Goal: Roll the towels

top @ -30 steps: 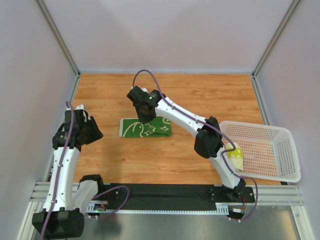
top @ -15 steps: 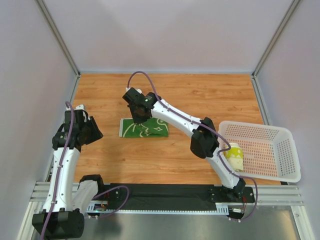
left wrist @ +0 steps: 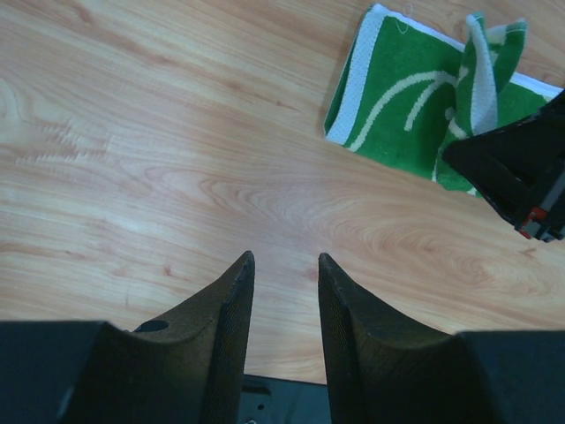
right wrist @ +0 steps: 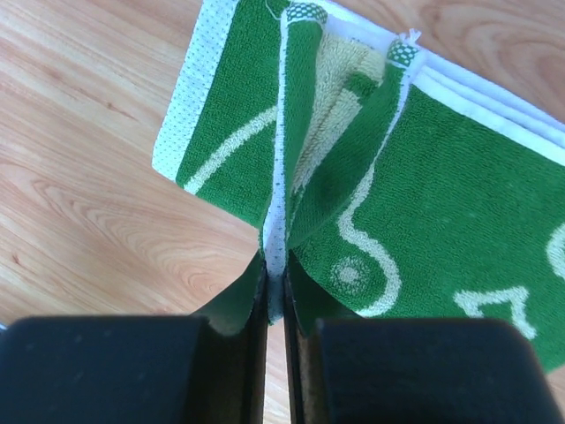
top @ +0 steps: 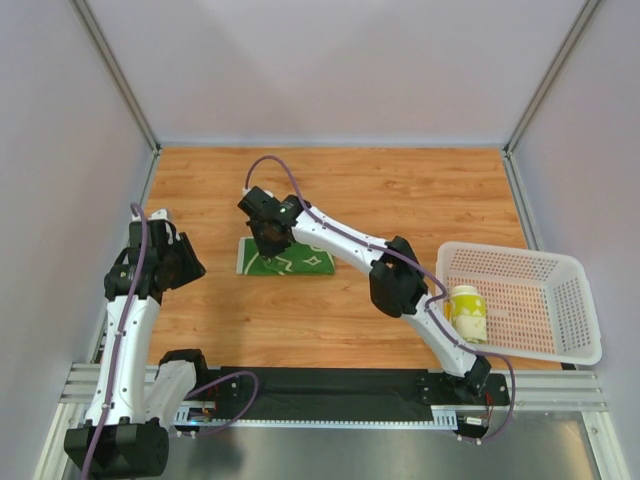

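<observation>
Green towel (top: 305, 263) has its left end clamped in the right gripper (right wrist: 274, 284); the left gripper (left wrist: 284, 269) is empty, fingers apart. Rolling seems just starting; next, lay that end down at the left and let go.

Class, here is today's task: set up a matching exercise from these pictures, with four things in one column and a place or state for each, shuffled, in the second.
Column one:
1. green towel
2. yellow towel
3. left claw
4. right claw

Column two:
a. open, holding nothing
b. rolled up, inside the white basket
c. shut on a raised fold of cloth
d. lying on the table, one part pulled up

Pairs: 1-d, 2-b, 3-a, 4-c
</observation>
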`<state>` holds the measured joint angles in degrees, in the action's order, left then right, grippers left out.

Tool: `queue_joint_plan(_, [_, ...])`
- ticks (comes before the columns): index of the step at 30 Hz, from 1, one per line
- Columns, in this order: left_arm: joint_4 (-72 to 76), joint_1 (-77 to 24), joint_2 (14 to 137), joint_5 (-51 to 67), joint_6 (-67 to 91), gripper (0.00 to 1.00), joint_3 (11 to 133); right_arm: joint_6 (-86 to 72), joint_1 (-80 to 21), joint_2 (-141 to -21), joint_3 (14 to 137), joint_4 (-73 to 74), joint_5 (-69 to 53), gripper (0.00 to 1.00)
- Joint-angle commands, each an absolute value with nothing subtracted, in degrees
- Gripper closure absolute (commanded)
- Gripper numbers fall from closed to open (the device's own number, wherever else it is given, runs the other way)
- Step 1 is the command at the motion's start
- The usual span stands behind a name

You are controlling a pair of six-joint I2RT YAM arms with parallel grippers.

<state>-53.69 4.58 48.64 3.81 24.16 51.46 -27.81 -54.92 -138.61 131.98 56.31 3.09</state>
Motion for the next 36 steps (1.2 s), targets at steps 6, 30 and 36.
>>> queue_joint_plan(6, [-52.6,4.3,47.6,2.9,24.8,0.58,51.5,-29.1,-55.4,-142.6,134.1,51.0,-1.1,0.76])
queue_joint_plan(30, [-49.9,-4.6,52.2,3.3,25.5,0.57,51.7,-33.3,-45.6,-113.7,104.7,36.9,-7.1,0.42])
queue_joint_plan(36, [-43.0,-11.4,63.4,2.6,29.1,0.57,52.2,-32.9,-40.9,-107.4,87.4,32.8,-11.5,0.81])
